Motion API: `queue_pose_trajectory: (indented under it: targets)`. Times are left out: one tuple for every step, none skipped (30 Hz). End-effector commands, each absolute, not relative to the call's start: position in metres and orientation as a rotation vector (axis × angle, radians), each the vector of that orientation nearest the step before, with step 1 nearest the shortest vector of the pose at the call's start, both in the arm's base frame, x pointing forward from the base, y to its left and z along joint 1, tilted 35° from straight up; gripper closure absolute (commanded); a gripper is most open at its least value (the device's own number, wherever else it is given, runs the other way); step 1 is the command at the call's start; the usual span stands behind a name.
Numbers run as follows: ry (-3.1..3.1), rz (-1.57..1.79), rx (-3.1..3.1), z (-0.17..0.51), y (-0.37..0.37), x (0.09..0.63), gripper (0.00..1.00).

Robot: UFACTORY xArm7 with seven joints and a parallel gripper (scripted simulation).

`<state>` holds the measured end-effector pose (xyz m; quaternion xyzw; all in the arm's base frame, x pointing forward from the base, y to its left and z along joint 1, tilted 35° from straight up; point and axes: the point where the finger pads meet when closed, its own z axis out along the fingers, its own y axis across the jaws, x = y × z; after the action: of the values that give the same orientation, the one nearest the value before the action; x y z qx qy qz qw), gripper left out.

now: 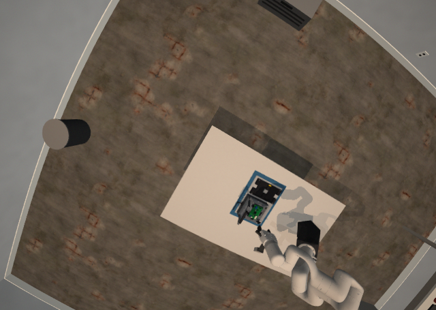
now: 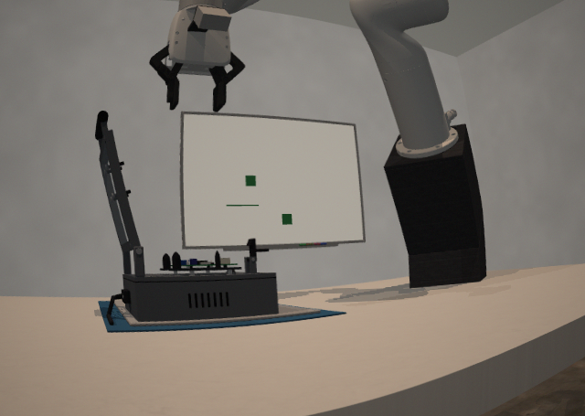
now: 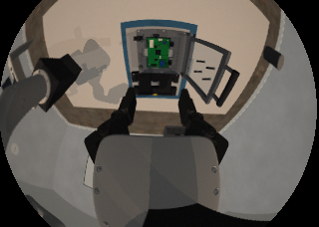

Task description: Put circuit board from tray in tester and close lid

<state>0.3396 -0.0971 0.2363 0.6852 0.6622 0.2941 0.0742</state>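
The green circuit board lies on the tester's plate, and shows in the wrist view and side on among the black posts. The dark tester has its lid standing open, nearly upright, with the handle at the top. The latch hook stands on the tester's right edge. The black tray lies beside the tester on the same blue mat; its pockets look empty. My gripper hangs high above the tester, well clear of the board, open and empty; it also shows in the wrist view.
A blue mat lies under the tester and tray. The arm's black pedestal stands at the right of the table. A whiteboard hangs on the wall behind. The open lid rises at the tester's left side.
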Motion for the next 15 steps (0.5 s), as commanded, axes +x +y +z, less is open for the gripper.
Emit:
queue_pose_trajectory:
  targets:
    - [1.984, 0.884, 2.056, 0.2379, -0.0983, 0.3397, 0.49]
    - [1.984, 0.884, 2.056, 0.2379, -0.0983, 0.3397, 0.49]
    - [1.984, 0.884, 2.056, 0.2379, -0.0983, 0.3397, 0.49]
    - [1.984, 0.884, 2.056, 0.2379, -0.0983, 0.3397, 0.49]
    - [1.984, 0.884, 2.056, 0.2379, -0.0983, 0.3397, 0.49]
    - [1.984, 0.884, 2.056, 0.2379, -0.0983, 0.3397, 0.49]
    - [1.984, 0.884, 2.056, 0.238, -0.0983, 0.3398, 0.49]
    - [1.984, 0.884, 2.056, 0.2381, -0.0983, 0.34, 0.49]
    - [1.984, 0.884, 2.056, 0.2381, -0.0983, 0.34, 0.49]
    - [1.984, 0.884, 2.056, 0.2381, -0.0983, 0.34, 0.49]
    - [1.984, 0.884, 2.056, 0.2383, -0.0984, 0.3405, 0.49]
    - [1.984, 0.884, 2.056, 0.2387, -0.0985, 0.3412, 0.49]
    - [1.984, 0.884, 2.056, 0.2393, -0.0986, 0.3421, 0.49]
    - [1.984, 0.884, 2.056, 0.24, -0.0987, 0.3434, 0.49]
    - [1.984, 0.884, 2.056, 0.241, -0.099, 0.3451, 0.49]
